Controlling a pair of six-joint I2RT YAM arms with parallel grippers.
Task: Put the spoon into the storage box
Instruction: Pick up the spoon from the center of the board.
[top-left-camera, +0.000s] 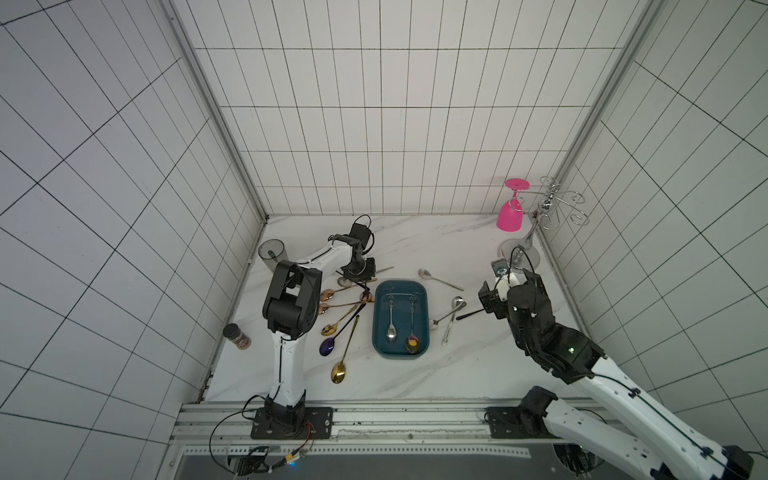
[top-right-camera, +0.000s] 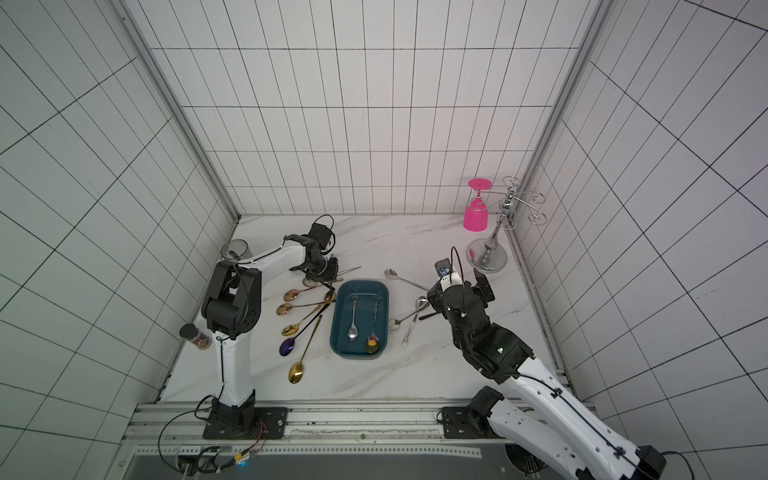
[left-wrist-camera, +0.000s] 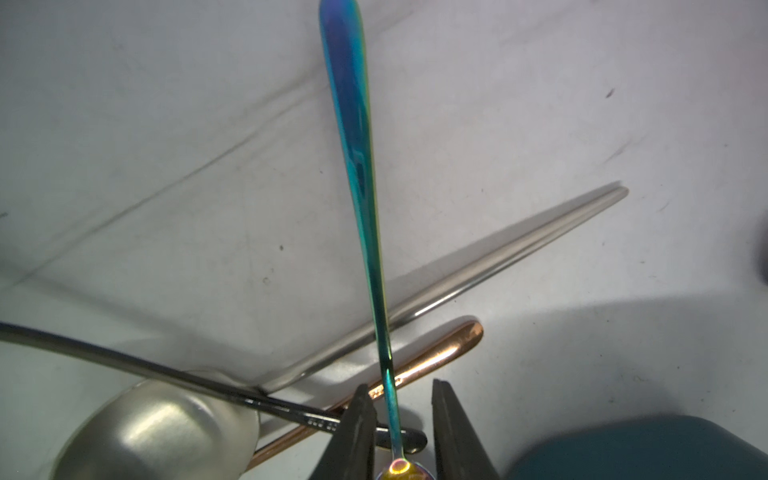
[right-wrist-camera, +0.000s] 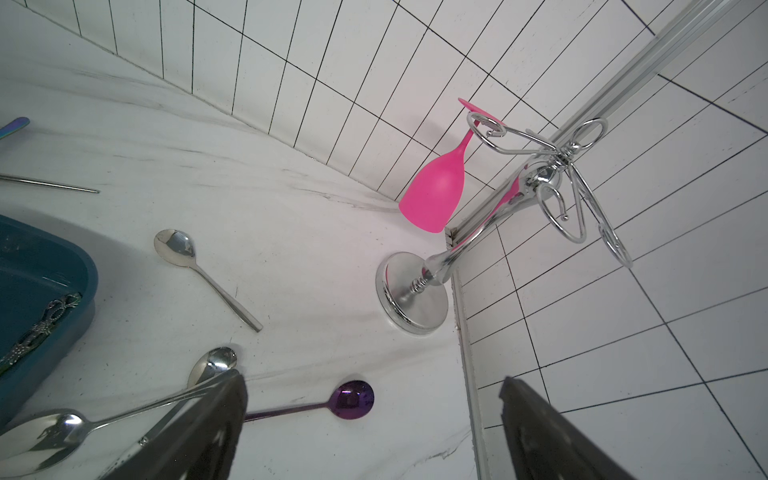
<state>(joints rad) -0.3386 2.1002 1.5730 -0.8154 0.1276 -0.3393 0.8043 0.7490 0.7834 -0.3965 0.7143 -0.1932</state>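
Just off the far left corner of the storage box (top-left-camera: 401, 316), the left tool (left-wrist-camera: 399, 384) straddles the thin neck of the iridescent blue-green spoon (left-wrist-camera: 353, 124). Its jaws stand part-way apart with a sliver of gap on each side, not gripping. That spoon lies outside the box, crossing a silver handle (left-wrist-camera: 498, 257) and a copper handle (left-wrist-camera: 449, 345). Inside the box lie a silver spoon (top-left-camera: 390, 322) and a coloured-bowl spoon (top-left-camera: 412, 343). Right of the box, the right tool (right-wrist-camera: 372, 378) hangs spread wide and empty above a purple spoon (right-wrist-camera: 353, 399) on the counter (right-wrist-camera: 291, 208).
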